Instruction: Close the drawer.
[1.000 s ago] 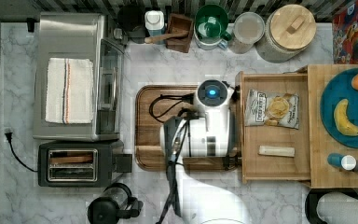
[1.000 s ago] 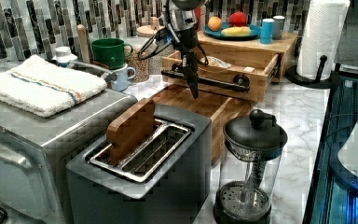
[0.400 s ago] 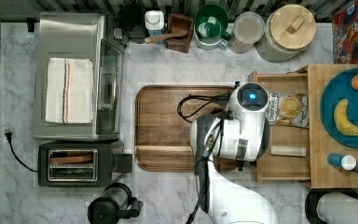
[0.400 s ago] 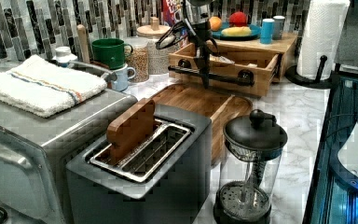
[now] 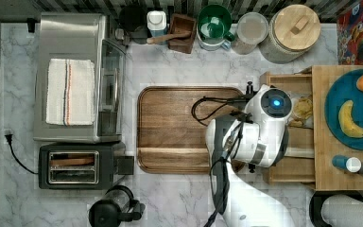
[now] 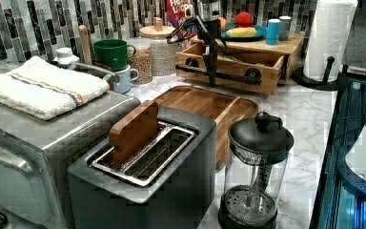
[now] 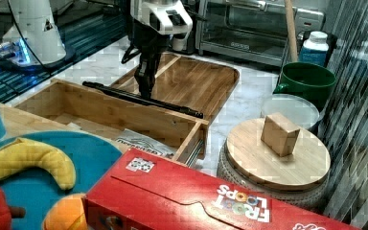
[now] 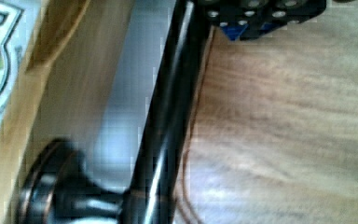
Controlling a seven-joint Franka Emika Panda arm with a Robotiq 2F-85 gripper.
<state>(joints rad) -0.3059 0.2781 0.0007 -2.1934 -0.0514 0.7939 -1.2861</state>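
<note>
Drawer (image 7: 124,115) handle bar (image 7: 143,99) apparently touches the claw (image 7: 145,92), partly open.

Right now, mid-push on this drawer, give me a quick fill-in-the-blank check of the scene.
1. The gripper is at the drawer's black bar ____.
2. The drawer is still partly ____.
3. On the blue plate lies a yellow ____.
4. Beside the drawer, on the marble counter, lies a brown wooden ____.

Missing words: handle; open; banana; tray
</note>
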